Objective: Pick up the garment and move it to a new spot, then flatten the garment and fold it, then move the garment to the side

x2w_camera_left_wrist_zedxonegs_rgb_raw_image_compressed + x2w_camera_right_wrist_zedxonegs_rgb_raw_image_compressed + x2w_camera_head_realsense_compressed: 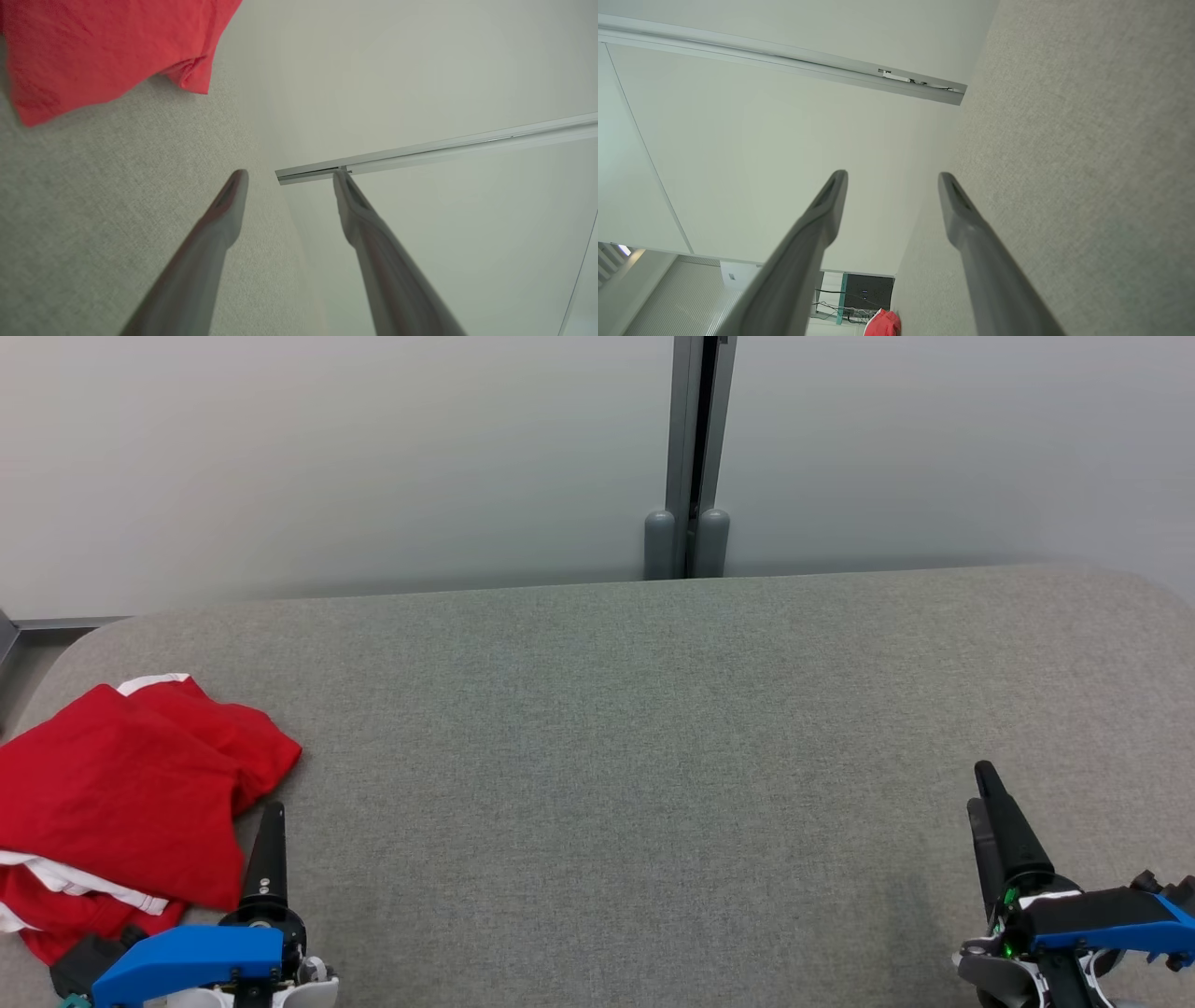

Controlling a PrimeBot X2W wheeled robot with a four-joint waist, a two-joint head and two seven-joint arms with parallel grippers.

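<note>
Left gripper [288,175]: fingers spread wide, nothing between them, low over the near left corner of the grey padded surface [635,756]. Long dark fingers just beside the right edge of the red garment [121,775]; contact with the cloth impossible to judge.

Right gripper [892,175]: likewise spread and empty, over the near right corner of the padded surface, well apart from the garment.

Red garment: lying bunched in loose folds on the left end of the padded surface, white trim showing at its far corner and in a band near its front. Cut off by the left edge of the head view. Seen from the right wrist as a small red patch at the far end of the padded surface.

Beyond the back edge of the padded surface: pale wall panels [327,457], split by a grey metal upright [695,429].
</note>
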